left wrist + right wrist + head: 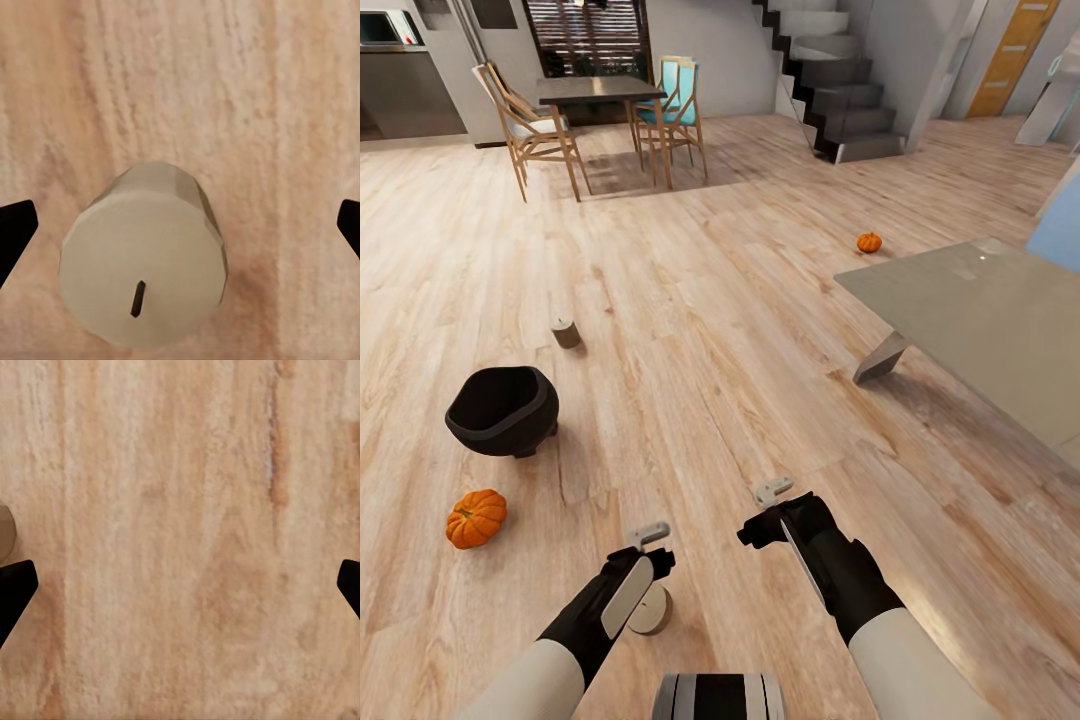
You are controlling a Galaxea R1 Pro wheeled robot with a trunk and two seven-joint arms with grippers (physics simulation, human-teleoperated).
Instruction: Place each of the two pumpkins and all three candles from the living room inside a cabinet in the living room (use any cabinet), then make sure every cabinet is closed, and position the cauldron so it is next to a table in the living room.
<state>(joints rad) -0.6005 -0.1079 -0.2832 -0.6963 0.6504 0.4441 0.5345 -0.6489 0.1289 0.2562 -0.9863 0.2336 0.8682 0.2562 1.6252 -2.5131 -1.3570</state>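
With my left end effector (180, 225) released above the upright candle (142, 255) on the floor (225, 75), I should centre it between both fingers, then descend before clenching.

Open-plan home, dining table (600, 90) and chairs (528, 125), staircase (840, 80), wood floor (710, 300)

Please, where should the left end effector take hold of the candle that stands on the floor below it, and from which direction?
Grip the candle across its round side wall, coming straight down from above. It stands upright on the wood floor, wick up, and the open left end effector already has one fingertip on each side of it.
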